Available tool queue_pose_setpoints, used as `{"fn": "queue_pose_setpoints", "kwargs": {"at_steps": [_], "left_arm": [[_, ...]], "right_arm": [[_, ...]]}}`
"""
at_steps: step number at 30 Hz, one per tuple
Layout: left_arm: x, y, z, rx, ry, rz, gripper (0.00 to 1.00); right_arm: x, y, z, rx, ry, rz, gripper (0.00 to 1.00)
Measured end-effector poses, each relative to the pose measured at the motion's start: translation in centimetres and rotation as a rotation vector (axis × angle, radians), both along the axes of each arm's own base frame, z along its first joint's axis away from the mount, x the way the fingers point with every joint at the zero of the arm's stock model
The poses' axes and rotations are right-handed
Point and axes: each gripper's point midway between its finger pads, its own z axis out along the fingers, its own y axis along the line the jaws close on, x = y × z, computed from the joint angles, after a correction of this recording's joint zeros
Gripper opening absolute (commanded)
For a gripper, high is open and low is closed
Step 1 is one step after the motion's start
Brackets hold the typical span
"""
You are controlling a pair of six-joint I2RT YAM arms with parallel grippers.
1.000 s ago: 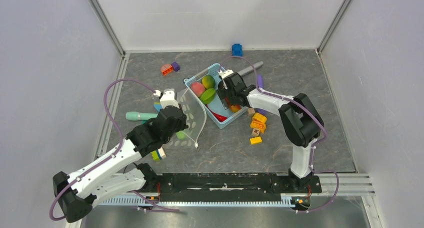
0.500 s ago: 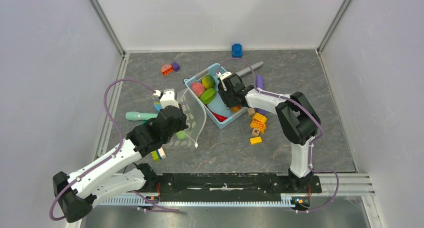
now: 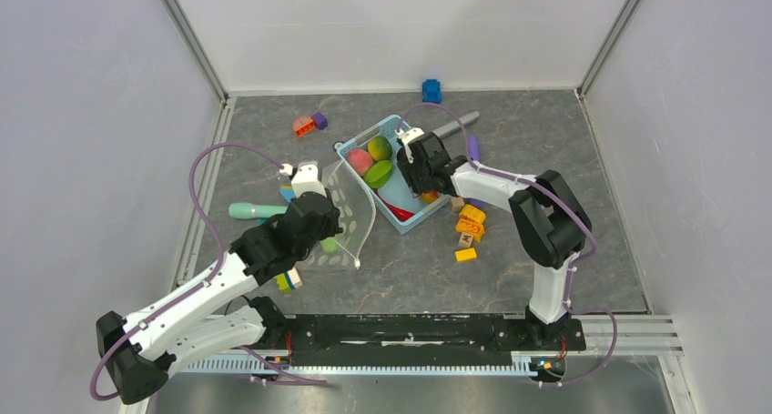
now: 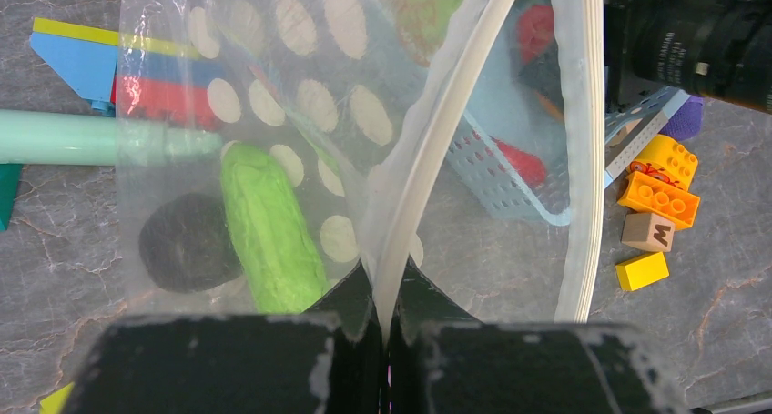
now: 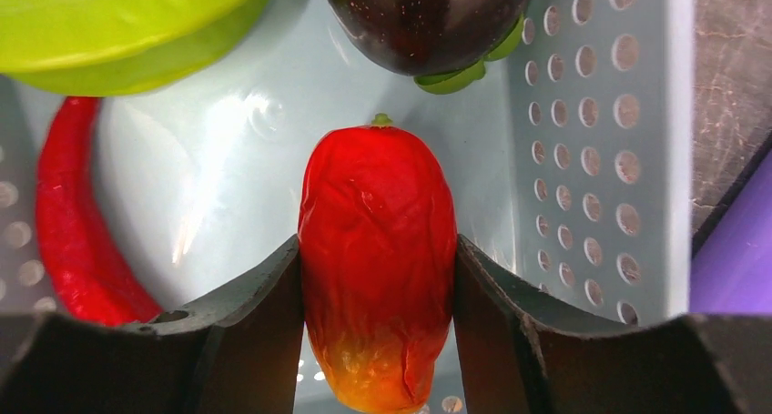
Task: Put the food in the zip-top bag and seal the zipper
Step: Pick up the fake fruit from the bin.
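The zip-top bag [image 3: 353, 216], clear with white dots, stands open left of the light-blue basket [image 3: 357, 142]. My left gripper [image 3: 319, 221] is shut on the zipper strip [image 4: 428, 159] at the bag's mouth. A green vegetable [image 4: 269, 232] and a dark brown piece [image 4: 187, 243] lie inside the bag. My right gripper [image 3: 421, 173] is down in the basket, shut on a red-orange fruit [image 5: 378, 259]. A red chili [image 5: 73, 223], a dark eggplant [image 5: 428, 18] and a green piece [image 5: 118, 23] lie near it. Pink [image 3: 360, 161] and green [image 3: 379, 173] food sits at the basket's far end.
Lettered blocks and orange bricks [image 3: 471, 221] and a yellow brick [image 3: 465, 255] lie right of the basket. A purple stick [image 3: 472, 147] and a grey marker [image 3: 455, 123] lie behind my right arm. A teal marker [image 3: 255, 211] lies left of the bag.
The right gripper has shifted slightly inside the basket. The left arm and the bag have not moved.
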Motion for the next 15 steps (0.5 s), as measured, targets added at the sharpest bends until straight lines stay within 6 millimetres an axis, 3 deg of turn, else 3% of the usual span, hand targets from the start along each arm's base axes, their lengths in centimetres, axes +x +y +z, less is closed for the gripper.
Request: {"fn": "queue_pose_setpoints", "kwargs": {"at_steps": [6,11,14,15], "left_arm": [[0.0,0.0,0.1,-0.002,-0.001,0.000,0.02],[0.0,0.0,0.1,-0.003,-0.003,0.000,0.02],[0.0,0.0,0.1,-0.003,-0.002,0.000,0.02],[0.0,0.0,0.1,-0.003,-0.003,-0.001,0.02]], "right_arm": [[-0.9,0.3,4.2,0.102,-0.085,0.028,0.11],[-2.5,2.0,9.4,0.289,-0.184,0.125,0.10],[-4.5,3.3,12.8,0.437,-0.239,0.213,0.10],[-4.7,3.5,13.1,0.451,-0.244,0.223,0.10]]}}
